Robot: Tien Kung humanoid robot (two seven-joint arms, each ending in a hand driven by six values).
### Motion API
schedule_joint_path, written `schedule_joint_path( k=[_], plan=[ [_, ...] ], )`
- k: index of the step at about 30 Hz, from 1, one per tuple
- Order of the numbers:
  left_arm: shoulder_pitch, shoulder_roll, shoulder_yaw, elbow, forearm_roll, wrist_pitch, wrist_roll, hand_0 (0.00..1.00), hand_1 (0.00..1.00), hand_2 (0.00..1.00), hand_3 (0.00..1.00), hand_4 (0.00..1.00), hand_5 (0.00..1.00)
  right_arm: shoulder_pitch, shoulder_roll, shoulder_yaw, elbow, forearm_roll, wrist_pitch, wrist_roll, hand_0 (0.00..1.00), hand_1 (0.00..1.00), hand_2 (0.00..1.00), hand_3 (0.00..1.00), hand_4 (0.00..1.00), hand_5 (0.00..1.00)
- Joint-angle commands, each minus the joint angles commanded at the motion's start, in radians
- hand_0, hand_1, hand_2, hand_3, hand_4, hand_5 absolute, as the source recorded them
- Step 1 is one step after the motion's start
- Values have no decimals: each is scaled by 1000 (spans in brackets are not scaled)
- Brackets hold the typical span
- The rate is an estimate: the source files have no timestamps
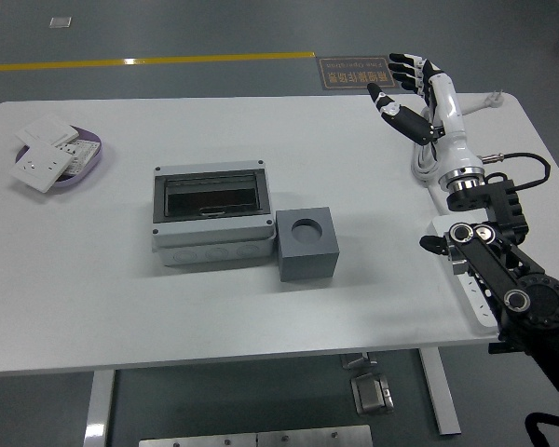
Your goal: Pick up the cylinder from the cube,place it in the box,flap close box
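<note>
Cylinder cannot be seen anywhere; the right hand (pixel 412 88), raised over the desk's (pixel 121 298) far right corner, has its fingers spread and holds nothing. Below it lies a coiled white cable (pixel 429 154). Mid-desk, the grey cube (pixel 306 245) with an empty round socket touches the box (pixel 212 216), whose dark flap lies shut.
</note>
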Motion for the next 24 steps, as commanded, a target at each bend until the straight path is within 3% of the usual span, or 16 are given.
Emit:
schedule_joint_path(
  k=[6,12,14,15,20,24],
  plan=[
    [9,-2,3,0,-29,10,-18,571,588,546,579,562,307,-69,-5,117,15,94,22,104,794,710,708,673,773,303],
    [34,-1,9,0,-72,15,-53,571,589,549,580,562,307,-118,12,145,30,139,29,149,792,707,706,672,785,338],
    [41,1,8,0,-82,14,-63,571,589,549,580,562,307,-121,17,142,30,145,29,150,792,707,706,672,785,338],
    [43,2,5,0,-84,14,-66,580,594,554,586,573,310,-122,18,139,30,147,29,149,799,712,708,685,839,521],
    [44,3,1,0,-95,12,-76,580,594,554,586,573,310,-112,17,112,22,142,26,120,799,712,708,685,839,521],
    [40,3,3,0,-98,9,-75,581,602,558,587,576,308,-85,-7,75,6,131,33,50,804,715,710,686,830,495]
  ],
)
